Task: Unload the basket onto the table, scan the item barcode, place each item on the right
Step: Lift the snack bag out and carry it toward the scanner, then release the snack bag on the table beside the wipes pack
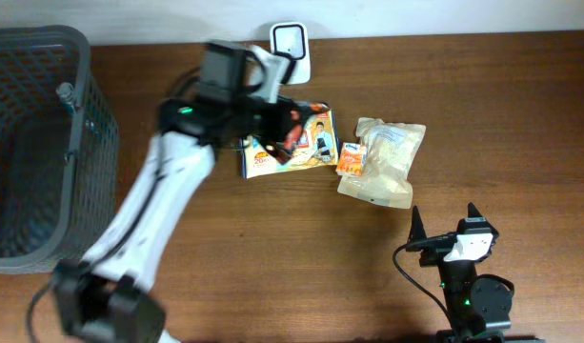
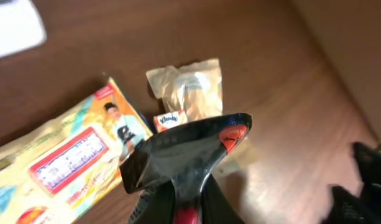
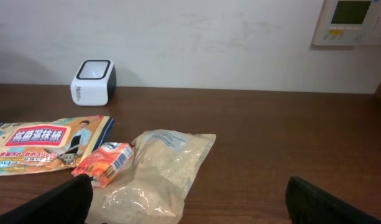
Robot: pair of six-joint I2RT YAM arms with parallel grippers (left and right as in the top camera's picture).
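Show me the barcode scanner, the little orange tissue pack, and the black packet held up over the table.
barcode scanner (image 3: 91,90): right wrist view, on its white front face.
orange tissue pack (image 3: 103,163): right wrist view, on its top face.
black packet (image 2: 184,149): left wrist view, on its crinkled middle.

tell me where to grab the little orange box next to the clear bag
Probably from above, pinching its two short ends: the orange box lies tilted, the clear bag touches one long side and the colourful packet sits close to the other.
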